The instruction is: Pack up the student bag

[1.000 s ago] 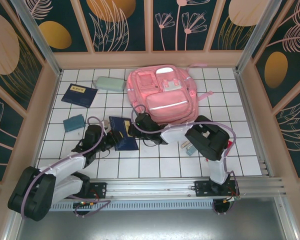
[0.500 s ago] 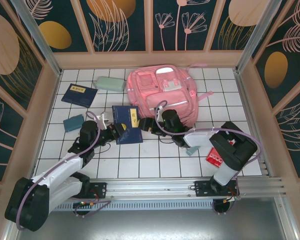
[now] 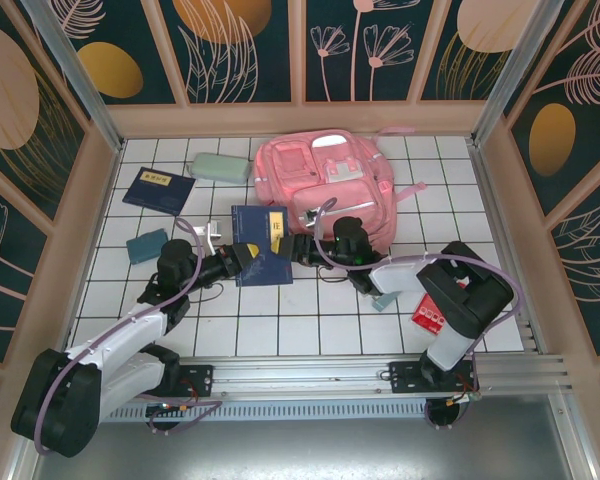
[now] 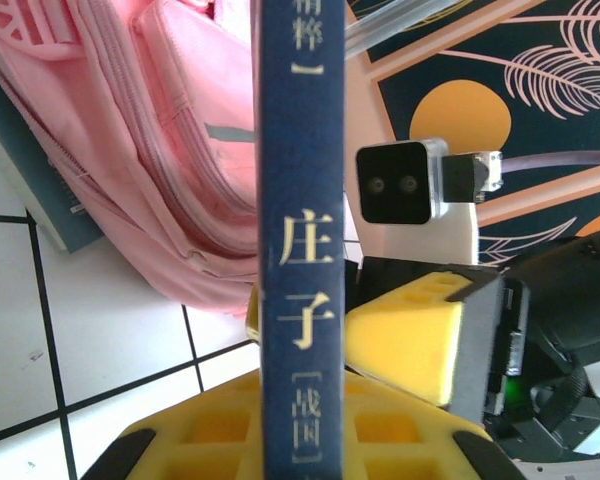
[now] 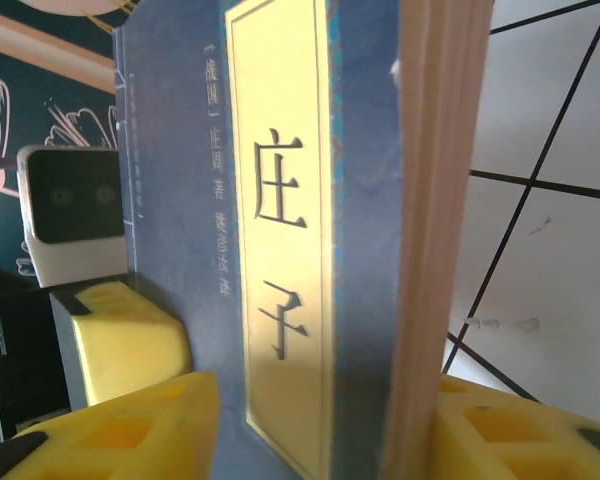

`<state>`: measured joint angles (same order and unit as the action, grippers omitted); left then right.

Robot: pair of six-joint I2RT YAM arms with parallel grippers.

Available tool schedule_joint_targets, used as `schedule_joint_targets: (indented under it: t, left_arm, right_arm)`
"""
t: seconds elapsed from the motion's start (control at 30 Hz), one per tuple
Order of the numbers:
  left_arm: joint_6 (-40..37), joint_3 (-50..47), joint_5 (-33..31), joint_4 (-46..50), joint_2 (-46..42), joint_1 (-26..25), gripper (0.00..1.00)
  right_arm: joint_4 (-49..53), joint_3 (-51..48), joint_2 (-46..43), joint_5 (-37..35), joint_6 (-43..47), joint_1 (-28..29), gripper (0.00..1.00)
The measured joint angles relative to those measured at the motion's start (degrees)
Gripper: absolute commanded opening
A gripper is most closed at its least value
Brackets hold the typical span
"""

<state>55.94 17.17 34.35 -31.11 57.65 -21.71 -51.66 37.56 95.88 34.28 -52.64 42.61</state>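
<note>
One blue book (image 3: 262,240) at 7 o'clock off the pink backpack (image 3: 325,185). Left gripper (image 3: 242,256) is clamped on it. Right gripper (image 3: 298,247) straddles the opposite edge; it's not clenched yet.

The student bag (image 3: 320,190) is a large pink fabric backpack lying flat with its front face up, on the far middle part of the white tiled table (image 3: 280,325), its top end pointing far and its bottom end near. Zip pockets are stacked down its front, a pale reflective stripe crosses the lower pocket, and pink straps trail out on its right side. In the left wrist view its pink zip-seamed fabric (image 4: 160,150) rests on the tiles.
</note>
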Motion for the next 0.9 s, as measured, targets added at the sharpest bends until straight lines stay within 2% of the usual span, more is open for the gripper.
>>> schedule_joint_targets:
  t: [0.17,0.23,0.27,0.3,0.37,0.4,0.5,0.63,0.73,0.9]
  left_arm:
    - [0.07,0.09,-0.28,-0.22,0.68,0.31,0.0]
    - [0.04,0.11,-0.5,-0.17,1.25,0.5,0.13]
    - [0.02,0.13,-0.46,-0.13,1.36,0.5,0.29]
    - [-0.24,0.28,-0.31,0.13,1.53,0.48,0.39]
    - [-0.44,0.96,-0.11,1.29,1.95,0.24,0.54]
    - [-0.76,1.55,-0.11,1.92,2.16,0.02,0.58]
    - [-2.01,3.41,-0.85,3.87,2.51,-0.09,0.65]
    - [-3.39,5.9,-3.23,5.92,4.02,-0.11,0.68]
    - [-4.04,7.45,-5.44,7.5,5.84,-0.37,0.71]
    - [-5.49,11.06,-11.47,11.78,8.39,-2.75,0.7]
  right_arm:
    - [-3.17,-0.66,0.42,1.77,-1.51,-1.01,0.0]
    - [-3.91,-0.81,0.42,1.88,-1.7,-1.18,0.0]
    - [-4.02,-1.05,0.42,2.03,-1.75,-1.27,0.0]
    - [-4.35,-1.36,0.42,2.12,-1.77,-1.29,0.0]
    - [-5.09,-1.97,0.15,2.27,-1.79,-1.27,0.0]
    - [-5.2,-2.45,-0.26,2.25,-1.77,-1.29,0.0]
    - [-5.09,-5.05,-2.95,1.7,-1.79,-2.05,0.0]
    - [-3.34,-9.44,-9.33,-1.84,-1.73,-4.61,0.0]
    - [0.17,-12.5,-16.2,-6.23,-1.25,-6.54,0.0]
    - [9.73,-16.28,-31.45,-16.17,0.98,-8.94,0.0]
